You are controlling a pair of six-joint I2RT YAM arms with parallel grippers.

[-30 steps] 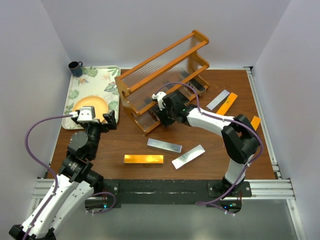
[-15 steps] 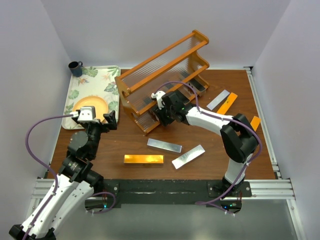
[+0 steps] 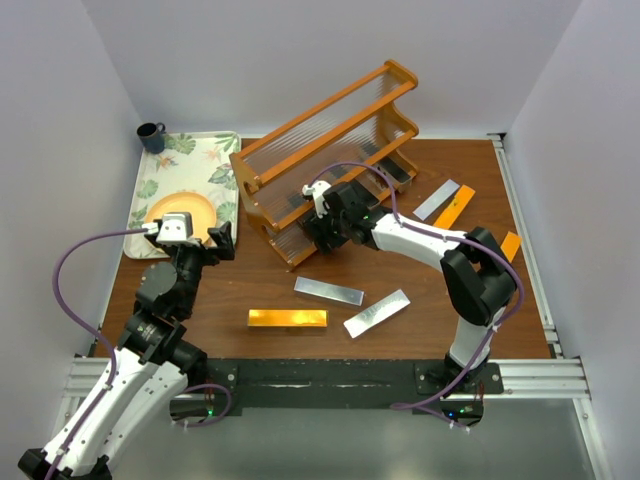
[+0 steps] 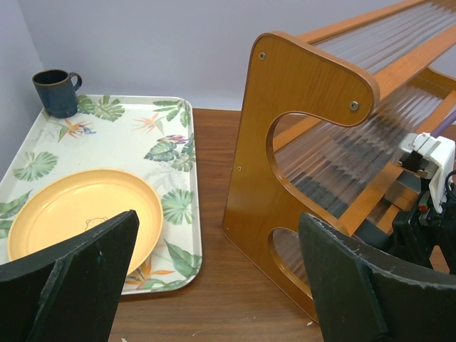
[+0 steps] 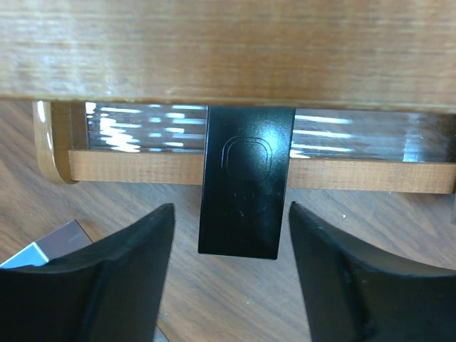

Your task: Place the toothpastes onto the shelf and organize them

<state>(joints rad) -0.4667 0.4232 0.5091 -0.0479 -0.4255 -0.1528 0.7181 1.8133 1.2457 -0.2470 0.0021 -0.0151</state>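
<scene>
- The right tool (image 5: 229,235) has its jaws apart, one on either side of a dark grey toothpaste carton (image 5: 246,182). A thin gap shows on each side, so it clamps nothing.
- That carton lies across the front rail of the lowest tier of the shelf (image 3: 248,182). Its far end is under the next tier and its near end juts out over the desk (image 3: 420,330).
- From above, the shelf stands slantwise at 12 o'clock of the desk's middle.
- The left tool (image 4: 217,235) is spread wide and empty. It hangs at 9 o'clock, between the floral tray (image 4: 182,235) and the shelf's end panel.
- Lying loose at 6 o'clock are a gold carton (image 3: 288,318), a silver carton (image 3: 328,291) and a second silver carton (image 3: 377,313).
- At 2 o'clock a third silver carton (image 3: 437,199) lies beside an orange carton (image 3: 455,211).
- Another orange one (image 3: 510,245) is at 3 o'clock, by the desk's edge.
</scene>
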